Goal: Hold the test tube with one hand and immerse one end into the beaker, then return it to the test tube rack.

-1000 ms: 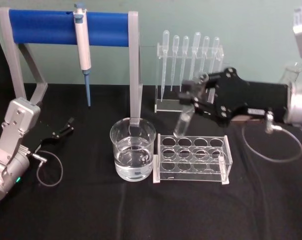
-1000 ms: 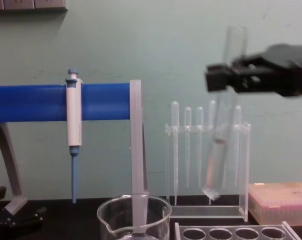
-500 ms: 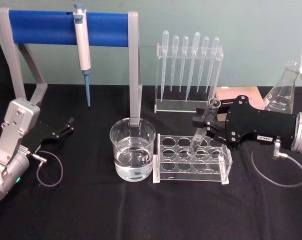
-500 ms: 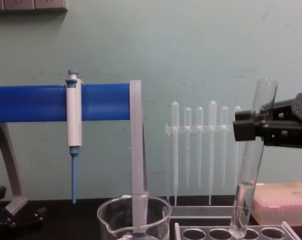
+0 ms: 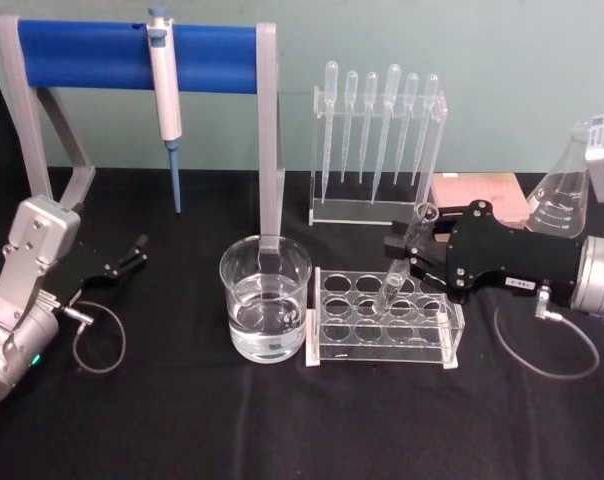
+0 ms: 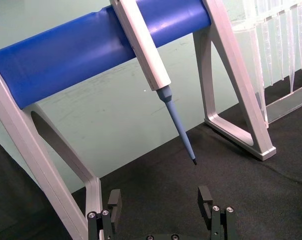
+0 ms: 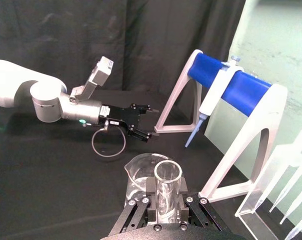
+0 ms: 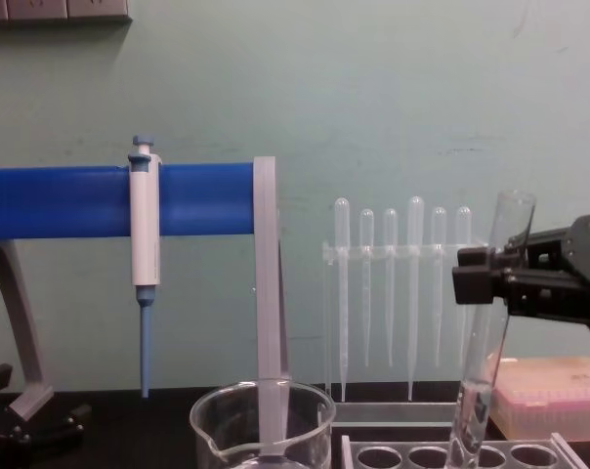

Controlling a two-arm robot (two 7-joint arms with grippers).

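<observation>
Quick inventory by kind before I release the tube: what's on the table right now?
Test tube: 1, held by the right gripper, lower end in the tube rack
Beaker: 1
Tube rack: 1
Plastic pipettes: 6
Blue-tipped pipette: 1
Conical flask: 1
Total: 11

Four camera views, one bench.
Head: high, looking forward and down over the black table [image 5: 182, 430]. Chest: low, level, facing the green wall [image 8: 373, 98]. Left wrist: close beneath the blue-barred stand [image 6: 91, 55]. Right wrist: looks across the table; shares that stand and the beaker [image 7: 141, 175] with head and chest.
</observation>
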